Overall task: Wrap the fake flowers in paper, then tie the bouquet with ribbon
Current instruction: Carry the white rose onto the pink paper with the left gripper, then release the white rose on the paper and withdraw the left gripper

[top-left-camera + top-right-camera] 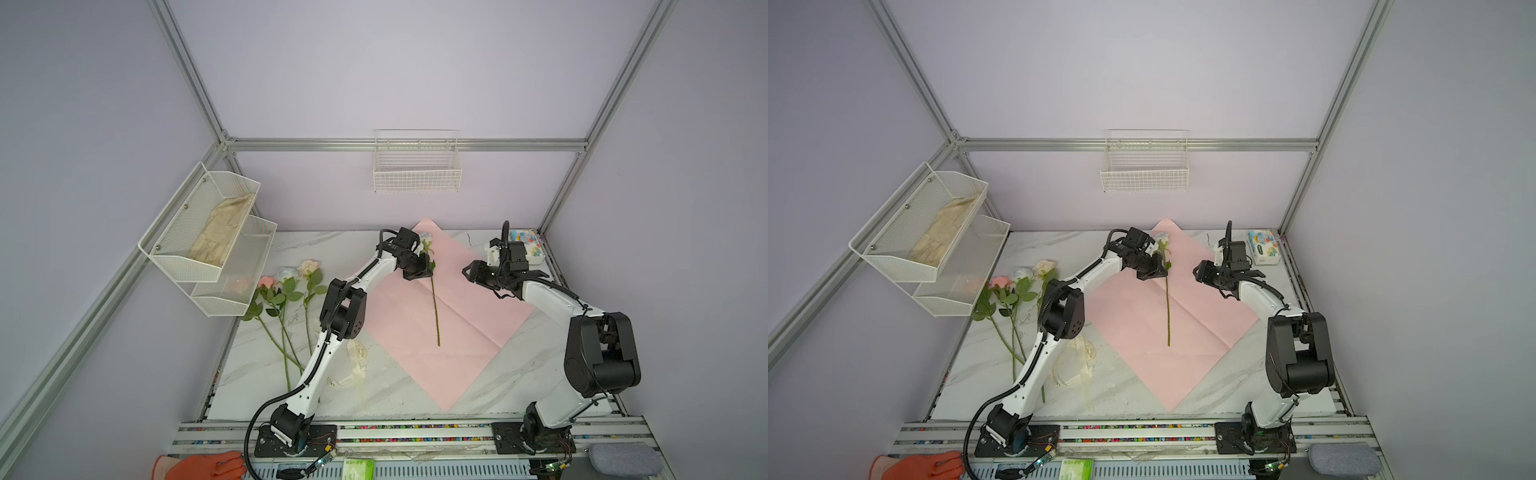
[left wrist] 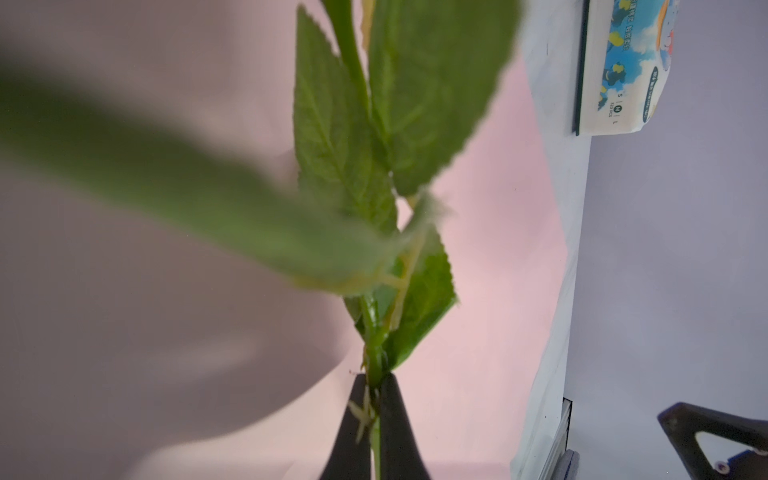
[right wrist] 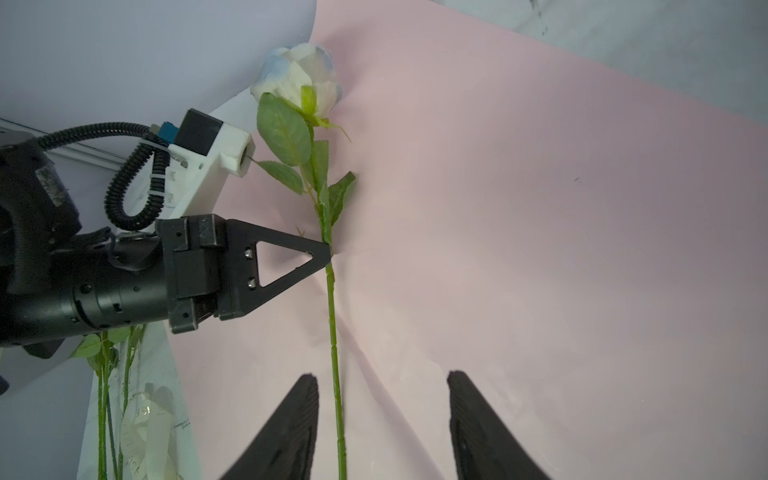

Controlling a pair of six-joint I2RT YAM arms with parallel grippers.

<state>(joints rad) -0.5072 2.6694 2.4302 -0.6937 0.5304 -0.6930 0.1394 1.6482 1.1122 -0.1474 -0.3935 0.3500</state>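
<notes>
The bouquet of fake flowers lies in separate parts. One rose with a white and pale blue bloom (image 3: 301, 79) has its long green stem (image 1: 435, 307) lying down the middle of a pink paper sheet (image 1: 469, 324). My left gripper (image 1: 428, 272) (image 2: 374, 380) is shut on this stem just below the leaves (image 2: 340, 137). Three more roses (image 1: 286, 282), pink, pale blue and cream, lie on the marble table at the left. My right gripper (image 1: 467, 272) (image 3: 380, 376) is open to the right of the held rose and apart from it. The stem (image 3: 332, 316) runs beyond its fingertips.
A cream lettered ribbon (image 1: 357, 361) lies by the left arm. A tissue pack (image 1: 525, 245) sits at the back right corner. A white mesh shelf (image 1: 212, 237) hangs over the left edge and a wire basket (image 1: 417, 166) hangs on the back wall. An orange glove (image 1: 203, 467) shows at the front.
</notes>
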